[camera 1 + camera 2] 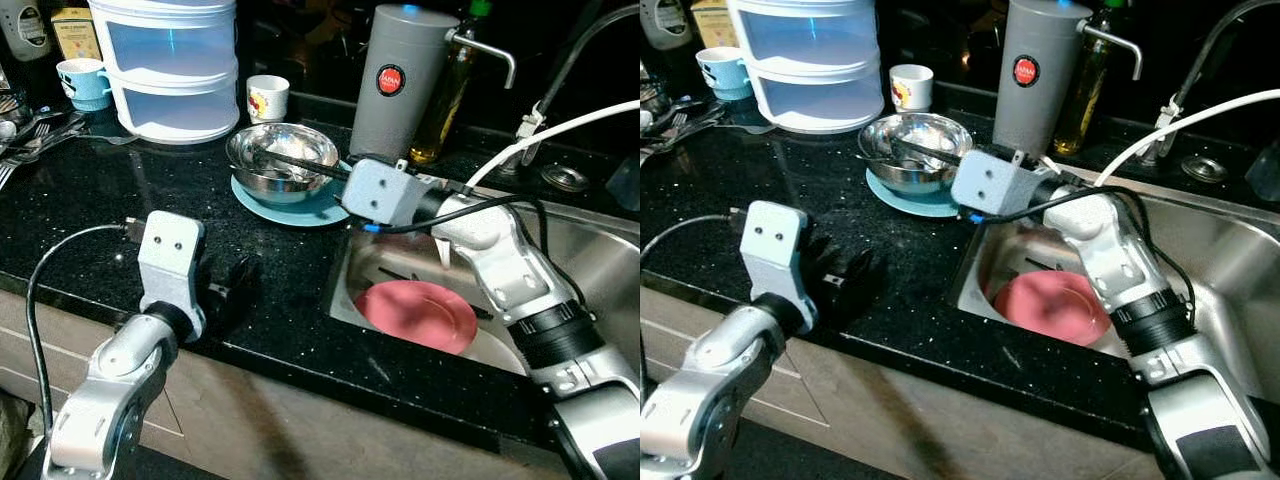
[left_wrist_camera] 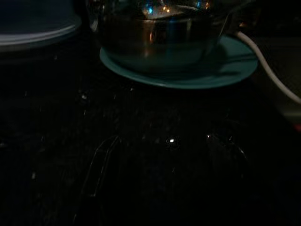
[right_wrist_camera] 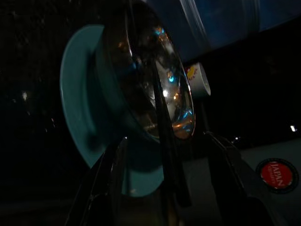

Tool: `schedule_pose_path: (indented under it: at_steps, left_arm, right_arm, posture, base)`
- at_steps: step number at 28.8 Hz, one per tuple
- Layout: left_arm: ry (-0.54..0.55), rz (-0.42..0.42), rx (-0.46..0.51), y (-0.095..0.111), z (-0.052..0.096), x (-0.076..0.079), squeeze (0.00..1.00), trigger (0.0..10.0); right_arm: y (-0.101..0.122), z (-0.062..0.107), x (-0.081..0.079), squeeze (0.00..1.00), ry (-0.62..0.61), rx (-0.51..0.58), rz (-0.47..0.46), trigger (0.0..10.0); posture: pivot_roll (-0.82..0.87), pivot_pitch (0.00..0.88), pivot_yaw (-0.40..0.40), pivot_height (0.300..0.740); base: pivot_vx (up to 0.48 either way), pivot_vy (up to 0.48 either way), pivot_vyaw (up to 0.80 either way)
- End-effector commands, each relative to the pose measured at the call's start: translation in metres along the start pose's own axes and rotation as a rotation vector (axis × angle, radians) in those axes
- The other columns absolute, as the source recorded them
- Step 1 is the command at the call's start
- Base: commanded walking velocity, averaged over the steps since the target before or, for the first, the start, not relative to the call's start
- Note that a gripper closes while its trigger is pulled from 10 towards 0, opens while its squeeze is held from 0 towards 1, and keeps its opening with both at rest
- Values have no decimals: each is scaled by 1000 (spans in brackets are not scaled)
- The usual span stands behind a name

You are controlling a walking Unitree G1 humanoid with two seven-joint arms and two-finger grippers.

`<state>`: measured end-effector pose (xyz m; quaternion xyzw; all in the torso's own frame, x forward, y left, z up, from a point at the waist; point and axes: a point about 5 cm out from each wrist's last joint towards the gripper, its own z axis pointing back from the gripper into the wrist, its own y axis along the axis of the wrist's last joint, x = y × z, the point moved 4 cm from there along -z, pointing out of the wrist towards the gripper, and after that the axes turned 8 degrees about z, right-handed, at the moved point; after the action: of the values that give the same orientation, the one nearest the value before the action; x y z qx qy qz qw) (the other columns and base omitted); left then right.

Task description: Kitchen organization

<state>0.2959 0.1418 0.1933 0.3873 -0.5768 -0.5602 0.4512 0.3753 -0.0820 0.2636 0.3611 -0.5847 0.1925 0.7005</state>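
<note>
Left eye view: right claw [image 1: 270,158] reaches into the shiny steel bowl [image 1: 283,160] at 12 o'clock on the black speckled table [image 1: 100,210], fingers pinching a long black utensil that runs into the bowl. Bowl sits on a round teal plate [image 1: 300,208] just beside the steel sink [image 1: 600,260], which holds a pink plate [image 1: 418,315]. Left claw [image 1: 236,283] rests low on the table at 8 o'clock, fingers spread, well apart from the bowl.
</note>
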Motion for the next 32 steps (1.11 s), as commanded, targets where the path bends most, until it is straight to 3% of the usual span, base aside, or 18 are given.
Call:
schedule_pose_path:
  at_steps: [1,9,16,17,32]
  left_arm:
    - [-16,-11,-5,2,1,2,0,10000]
    - [-36,-14,2,6,-4,8,0,10000]
    - [-46,-12,-6,4,-6,12,0,10000]
    - [-46,-12,-6,4,-6,12,0,10000]
    - [-43,-13,1,6,-7,12,0,10000]
  right_arm:
    - [-1,-3,0,0,8,-15,41,10000]
    - [2,-13,0,0,-18,-74,118,10000]
    - [9,-17,-1,0,-11,-63,128,9725]
    - [10,-17,-2,0,-6,-61,127,0]
    - [13,-18,1,0,-18,-66,142,0]
  posture:
    - [182,0,-69,740]
    - [176,0,-64,740]
    - [172,0,-65,740]
    - [170,0,-66,740]
    - [165,0,-69,740]
  base:
    - [0,0,0]
    - [0,0,0]
    - [0,0,0]
    - [0,0,0]
    - [0,0,0]
